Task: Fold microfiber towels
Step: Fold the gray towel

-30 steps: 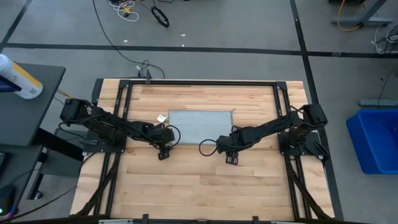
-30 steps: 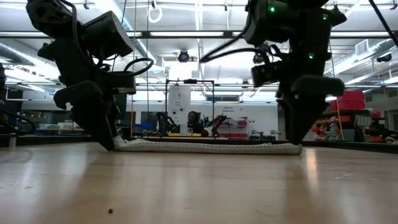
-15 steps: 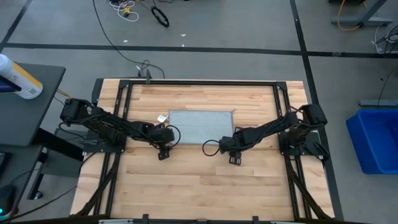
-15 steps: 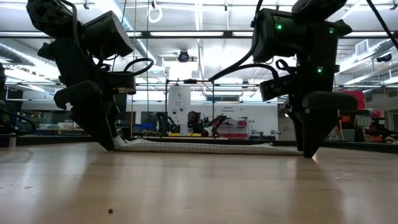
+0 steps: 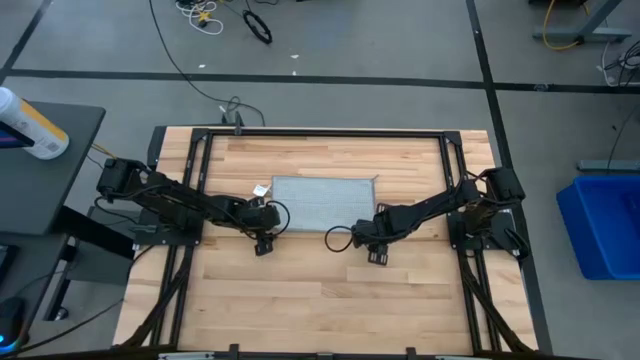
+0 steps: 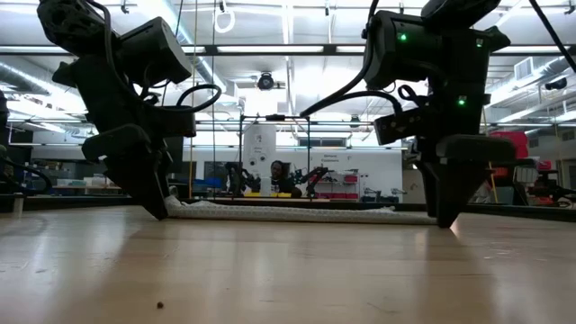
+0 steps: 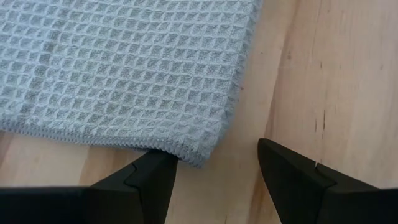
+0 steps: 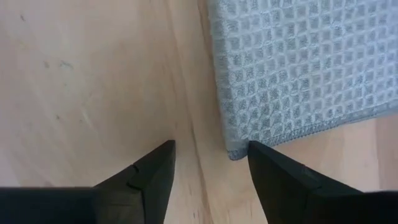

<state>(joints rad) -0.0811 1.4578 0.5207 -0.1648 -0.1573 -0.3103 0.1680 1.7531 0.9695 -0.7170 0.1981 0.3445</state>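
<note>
I have both grippers down at the towel's near corners. My left gripper (image 7: 214, 180) stands wide, empty, one finger (image 7: 152, 180) touching the towel (image 7: 124, 68) edge at its corner. My right gripper (image 8: 208, 177) is equally wide, holding nothing, the corner just beside one finger (image 8: 280, 177). The towel lies flat mid-table (image 5: 300, 290).

The towel (image 8: 305, 68) filled the upper right; the open end effector (image 8: 208, 165) straddled bare bench (image 8: 87, 81) beside its corner.

near half of table (image 5: 320, 300): bare wood | towel (image 5: 320, 203) corners: apparently open to both end effectors
</note>
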